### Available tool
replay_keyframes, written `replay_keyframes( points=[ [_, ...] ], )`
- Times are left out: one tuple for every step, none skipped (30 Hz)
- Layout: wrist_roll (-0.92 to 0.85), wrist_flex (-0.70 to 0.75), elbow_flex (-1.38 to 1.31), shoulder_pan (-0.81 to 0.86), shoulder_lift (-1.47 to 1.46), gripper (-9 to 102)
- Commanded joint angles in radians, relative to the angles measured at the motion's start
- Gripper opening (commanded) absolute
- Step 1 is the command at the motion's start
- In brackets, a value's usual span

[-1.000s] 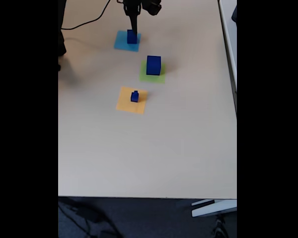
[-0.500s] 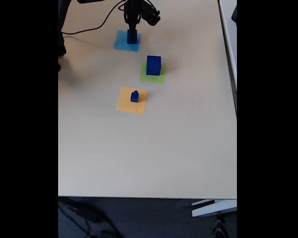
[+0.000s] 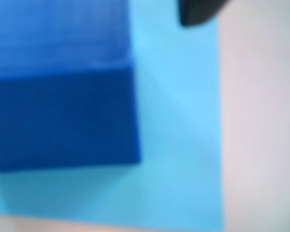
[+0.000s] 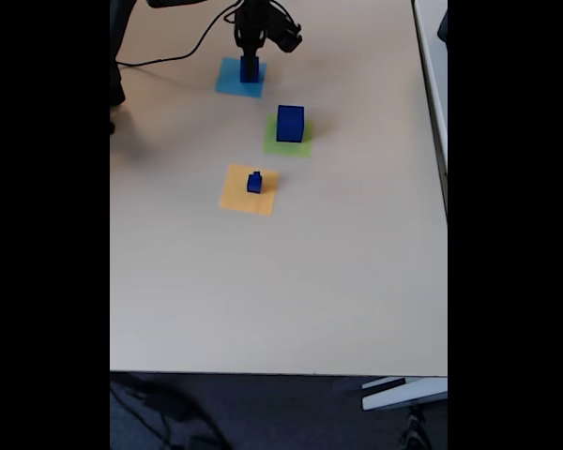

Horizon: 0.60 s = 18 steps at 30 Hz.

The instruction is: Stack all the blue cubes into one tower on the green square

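**Colours on the table**

I see a pale beige table (image 4: 263,281). Three plain dark-blue cubes: the largest (image 4: 290,123) on the lime-green square (image 4: 274,143), the smallest (image 4: 254,182) on the orange-yellow square (image 4: 236,197), the middle one (image 3: 63,87) on the light-blue square (image 3: 179,121) near the far edge. My gripper (image 4: 251,58) is black.

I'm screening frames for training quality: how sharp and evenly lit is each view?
Wrist view: soft, out of focus; medium blue cube fills the left, edges blurred on the light-blue square. Fixed view: sharper but small, black side bars, pale glare on the table.
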Motion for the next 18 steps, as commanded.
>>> replay_keyframes(
  points=[
    [-0.017, -0.002, -0.028, 0.005, 0.003, 31],
    [-0.020, -0.002, -0.032, 0.005, -0.003, 30],
    [-0.020, -0.002, -0.032, 0.006, -0.009, 30],
    [-0.018, -0.003, -0.034, 0.008, -0.012, 29],
    [-0.020, -0.003, -0.037, 0.008, -0.018, 27],
    [-0.018, -0.003, -0.038, 0.009, -0.020, 25],
    [-0.017, -0.003, -0.038, 0.009, -0.021, 23],
    [-0.017, -0.003, -0.040, 0.009, -0.023, 22],
    [-0.017, -0.003, -0.041, 0.009, -0.023, 22],
    [-0.015, -0.003, -0.041, 0.009, -0.023, 21],
    [-0.014, -0.002, -0.044, 0.009, -0.025, 18],
    [-0.012, 0.000, -0.048, 0.009, -0.025, 15],
    [-0.009, 0.002, -0.048, 0.011, -0.026, 13],
    [-0.008, 0.002, -0.048, 0.011, -0.026, 13],
    [-0.011, 0.002, -0.051, 0.012, -0.026, 13],
    [-0.015, 0.003, -0.055, 0.014, -0.026, 12],
    [-0.018, 0.008, -0.060, 0.017, -0.026, 10],
    [-0.021, 0.008, -0.060, 0.018, -0.023, 8]
  ],
)
